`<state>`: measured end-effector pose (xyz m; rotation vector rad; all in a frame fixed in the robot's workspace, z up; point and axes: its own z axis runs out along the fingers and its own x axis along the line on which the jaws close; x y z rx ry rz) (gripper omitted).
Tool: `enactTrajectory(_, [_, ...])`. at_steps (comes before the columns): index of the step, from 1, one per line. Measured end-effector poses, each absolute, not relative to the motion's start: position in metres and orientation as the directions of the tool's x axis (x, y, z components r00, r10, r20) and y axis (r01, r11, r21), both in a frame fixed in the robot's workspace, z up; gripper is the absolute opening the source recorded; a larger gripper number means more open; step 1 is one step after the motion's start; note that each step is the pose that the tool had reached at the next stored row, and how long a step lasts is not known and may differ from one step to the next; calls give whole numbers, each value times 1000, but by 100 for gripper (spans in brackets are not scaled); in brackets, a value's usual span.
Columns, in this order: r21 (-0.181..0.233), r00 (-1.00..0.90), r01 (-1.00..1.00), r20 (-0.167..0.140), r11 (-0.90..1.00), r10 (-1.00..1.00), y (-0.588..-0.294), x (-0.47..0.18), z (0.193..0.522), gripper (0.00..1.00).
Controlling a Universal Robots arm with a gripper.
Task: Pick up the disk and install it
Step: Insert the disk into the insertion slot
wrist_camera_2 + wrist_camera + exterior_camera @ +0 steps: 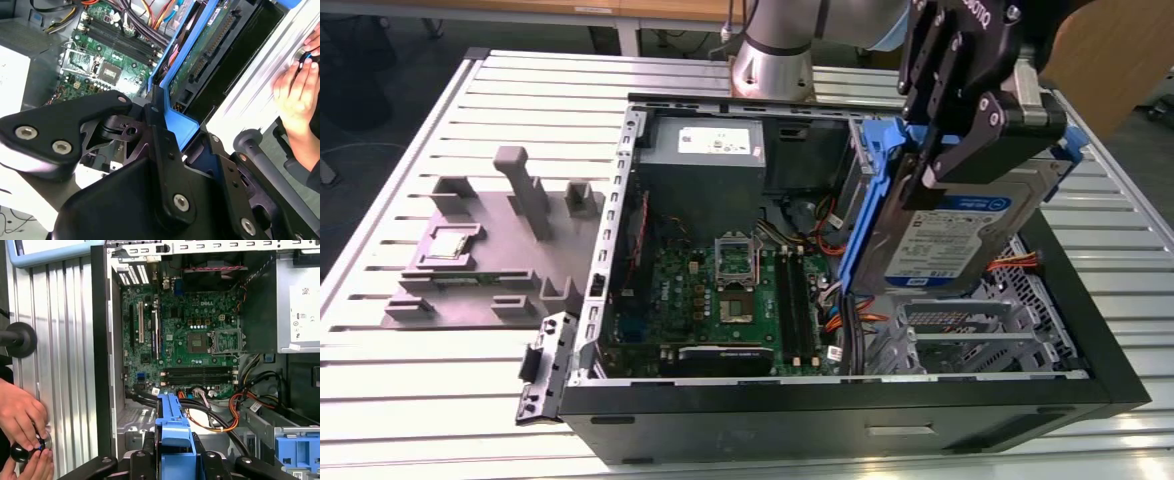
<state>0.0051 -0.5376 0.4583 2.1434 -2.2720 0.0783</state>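
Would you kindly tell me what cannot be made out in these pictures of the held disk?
1. Exterior view: the gripper covers the top of the disk. Whether the disk's lower edge touches the drive cage cannot be told.
2. First wrist view: the picture edge cuts off the disk past its blue rail, so its label is unseen.
3. Both wrist views: fingers partly cover the small dark object in the person's hands.
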Motion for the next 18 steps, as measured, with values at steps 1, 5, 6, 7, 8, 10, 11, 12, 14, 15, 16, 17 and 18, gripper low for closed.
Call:
enactTrajectory(1, [-25, -59, -998, 47, 58, -997, -538, 7, 458, 37])
enactTrajectory(5, [-25, -60, -998, 47, 59, -997, -542, 13, 457, 37])
enactTrajectory(6, [-25, -60, -998, 47, 59, -997, -544, 14, 457, 37])
enactTrajectory(7, [-25, -60, -998, 47, 59, -997, -545, 15, 456, 37])
enactTrajectory(8, [-25, -60, -998, 47, 59, -997, -546, 17, 456, 37])
enactTrajectory(10, [-25, -61, -998, 47, 59, -997, -547, 21, 455, 37])
enactTrajectory(11, [-25, -61, -998, 47, 59, -997, -548, 23, 455, 37])
enactTrajectory(12, [-24, -61, -998, 47, 59, -997, -548, 25, 454, 37])
enactTrajectory(14, [-24, -61, -998, 47, 60, -997, -549, 29, 454, 37])
enactTrajectory(15, [-24, -61, -998, 47, 60, -997, -549, 32, 453, 37])
enactTrajectory(16, [-24, -61, -998, 47, 60, -997, -549, 34, 453, 37])
enactTrajectory(17, [-24, -61, -998, 47, 60, -997, -550, 36, 453, 37])
enactTrajectory(18, [-23, -61, -998, 47, 60, -997, -550, 39, 452, 37])
